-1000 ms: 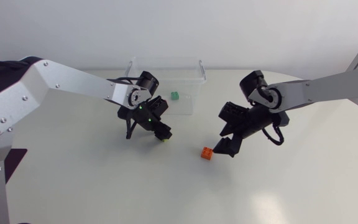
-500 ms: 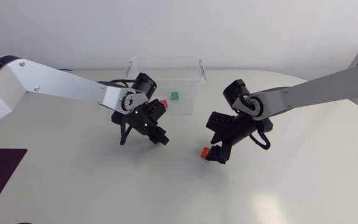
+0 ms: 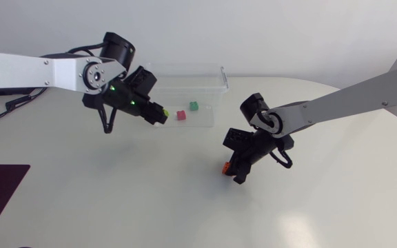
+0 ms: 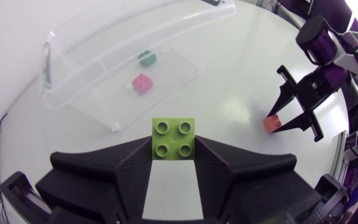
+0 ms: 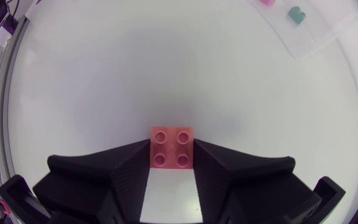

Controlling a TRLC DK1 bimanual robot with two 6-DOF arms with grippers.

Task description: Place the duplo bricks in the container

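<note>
White surface (image 3: 116,200) all round: my left tool (image 3: 160,115) clamps a lime duplo brick (image 4: 173,138), arm raised just beside the clear container (image 3: 216,83). Inside it lie a pink brick (image 3: 181,115) and a green brick (image 3: 194,105). My right tool (image 3: 233,169), angled down, grips an orange brick (image 5: 171,148) low by the surface.

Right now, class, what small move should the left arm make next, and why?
Probably ease the left end effector forward over the container, then open. It is shut on the lime brick, and in its wrist view the container, holding a pink brick and a green brick, lies just ahead.
</note>
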